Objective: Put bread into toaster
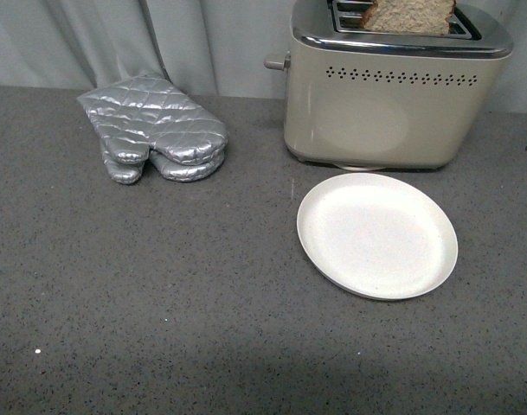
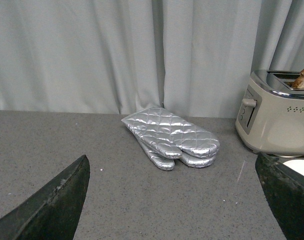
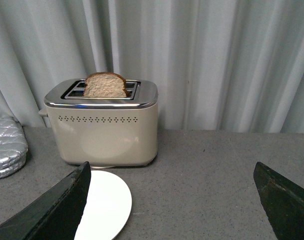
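Observation:
The beige toaster stands at the back right of the grey counter, also seen in the right wrist view and at the edge of the left wrist view. A slice of brown bread stands upright in one of its top slots, its rounded top sticking out. Neither arm shows in the front view. My left gripper is open over bare counter, well short of the toaster. My right gripper is open too, with nothing between its fingers, and faces the toaster from a distance.
A round white plate lies bare on the counter in front of the toaster. A silver quilted oven mitt lies at the back left. A pale curtain hangs behind the counter.

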You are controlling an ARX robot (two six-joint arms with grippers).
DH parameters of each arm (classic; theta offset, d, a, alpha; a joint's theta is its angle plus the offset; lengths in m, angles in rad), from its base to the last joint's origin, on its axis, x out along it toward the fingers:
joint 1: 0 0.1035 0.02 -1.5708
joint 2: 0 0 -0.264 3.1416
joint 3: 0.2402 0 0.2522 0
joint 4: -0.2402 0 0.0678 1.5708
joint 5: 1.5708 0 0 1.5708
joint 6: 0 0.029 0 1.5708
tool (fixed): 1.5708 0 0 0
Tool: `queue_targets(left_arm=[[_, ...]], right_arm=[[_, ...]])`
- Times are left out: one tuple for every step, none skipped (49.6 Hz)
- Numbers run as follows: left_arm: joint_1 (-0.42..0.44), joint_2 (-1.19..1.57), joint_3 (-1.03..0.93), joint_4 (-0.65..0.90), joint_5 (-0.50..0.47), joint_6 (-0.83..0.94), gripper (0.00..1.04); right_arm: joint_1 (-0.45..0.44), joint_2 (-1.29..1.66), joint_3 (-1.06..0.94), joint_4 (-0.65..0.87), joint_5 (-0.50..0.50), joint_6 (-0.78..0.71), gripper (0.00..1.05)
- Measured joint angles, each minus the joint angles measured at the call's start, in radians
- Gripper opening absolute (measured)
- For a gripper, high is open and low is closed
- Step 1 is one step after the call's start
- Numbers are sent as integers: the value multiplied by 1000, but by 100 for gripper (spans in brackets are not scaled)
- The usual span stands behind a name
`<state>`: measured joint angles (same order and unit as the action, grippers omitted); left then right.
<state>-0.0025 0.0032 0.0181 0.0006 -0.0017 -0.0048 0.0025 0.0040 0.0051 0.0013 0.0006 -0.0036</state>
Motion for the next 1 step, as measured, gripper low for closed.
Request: queue_targets(left_arm=[[0, 0, 0, 0, 0, 0, 98]], right_arm=[[0, 0, 0, 0, 0, 0, 95]])
